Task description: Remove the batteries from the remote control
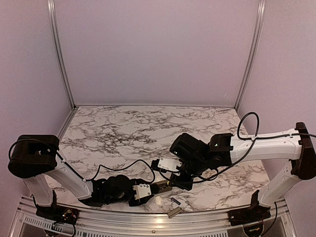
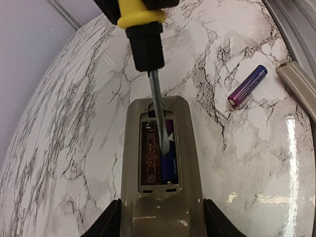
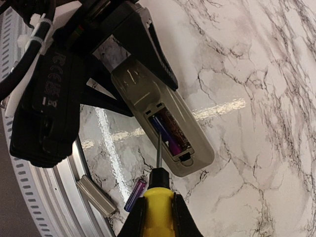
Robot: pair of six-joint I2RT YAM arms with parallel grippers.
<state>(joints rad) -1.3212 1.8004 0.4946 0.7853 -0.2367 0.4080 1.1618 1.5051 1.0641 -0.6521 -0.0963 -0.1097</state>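
The remote control [image 2: 129, 163] lies back-up with its grey-beige battery recess open. My left gripper [image 2: 161, 223] is shut on its near end. One dark blue-purple battery [image 2: 169, 165] sits in the recess's right slot; the left slot is bare. The second battery [image 2: 248, 85] lies loose on the marble to the right, also in the top view [image 1: 175, 201]. My right gripper [image 3: 158, 217] is shut on a yellow-handled screwdriver [image 3: 158, 205]. Its metal shaft [image 2: 157, 108] reaches into the recess, tip against the seated battery [image 3: 165, 133].
The flat grey-beige cover piece [image 2: 298, 89] lies by the table's near metal rail, beside the loose battery; it also shows in the top view [image 1: 174, 212]. The two arms meet low at the table's front centre, with cables looping behind them.
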